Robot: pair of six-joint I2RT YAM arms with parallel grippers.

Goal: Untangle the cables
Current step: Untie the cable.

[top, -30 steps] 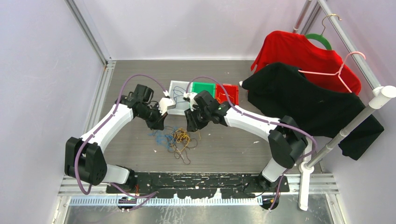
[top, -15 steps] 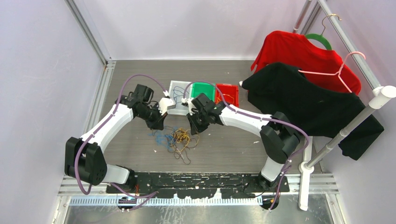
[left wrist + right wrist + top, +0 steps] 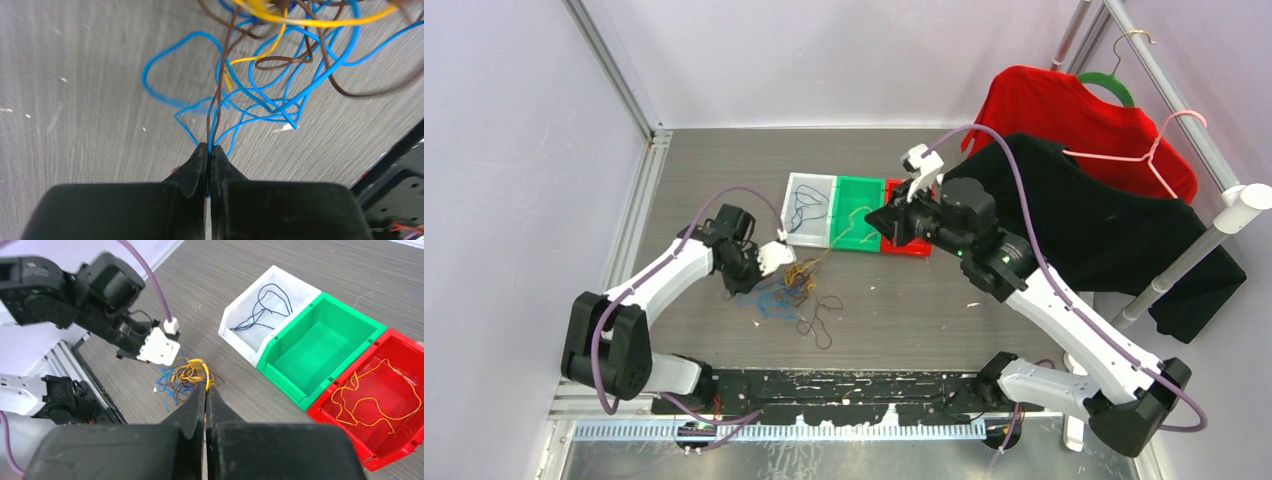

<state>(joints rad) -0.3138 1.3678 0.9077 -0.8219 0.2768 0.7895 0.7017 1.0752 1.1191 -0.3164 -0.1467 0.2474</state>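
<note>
Cables lie tangled at the lower centre of the top view, just below three bins: the white bin holds a dark blue strand and the red bin holds orange-yellow ones, while a yellow strand crosses the green bin. My left pincer, low at the heap's left, is clamped on a blue and a brown strand. My right pincer, raised by the bins, is pinched shut on that yellow strand.

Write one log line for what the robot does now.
left gripper: shut on blue and brown cables | right gripper: shut on yellow cable
</note>
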